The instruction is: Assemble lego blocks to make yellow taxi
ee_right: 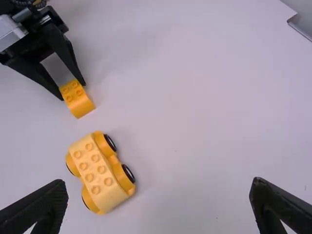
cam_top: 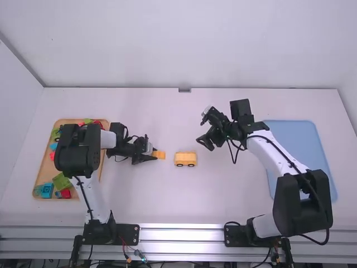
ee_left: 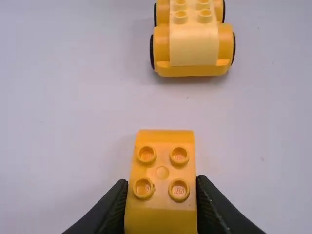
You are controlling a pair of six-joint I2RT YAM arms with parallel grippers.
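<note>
Left gripper: in the high view it is at nine o'clock from the wheeled base; its two fingers (ee_left: 113, 207) are clamped on the sides of the yellow block (ee_left: 162, 165).
Yellow block: its four studs face up, and its far end points to the wheeled base, without touching it.
Wheeled base: the yellow base with black wheels (cam_top: 186, 159) stands upright on the white table (cam_top: 234, 195), near the block, with two rows of studs on top.
Right gripper: in the high view it is at one o'clock from the base; its fingers (ee_right: 39, 207) are wide apart and hold nothing.
Wooden tray (cam_top: 39, 174): far at nine o'clock, with coloured blocks inside.
Blue board (cam_top: 309, 146): at three o'clock.
Risk of rolling: the base has wheels and nobody holds it, so a sideways push probably makes it roll away.
Risk of bad fit: if the block comes down turned or between two stud rows, it may sit tilted and not lock.
Risk of slip: pressing hard may turn the block inside the fingers.
Risk of collision: both grippers may meet above this small base.
</note>
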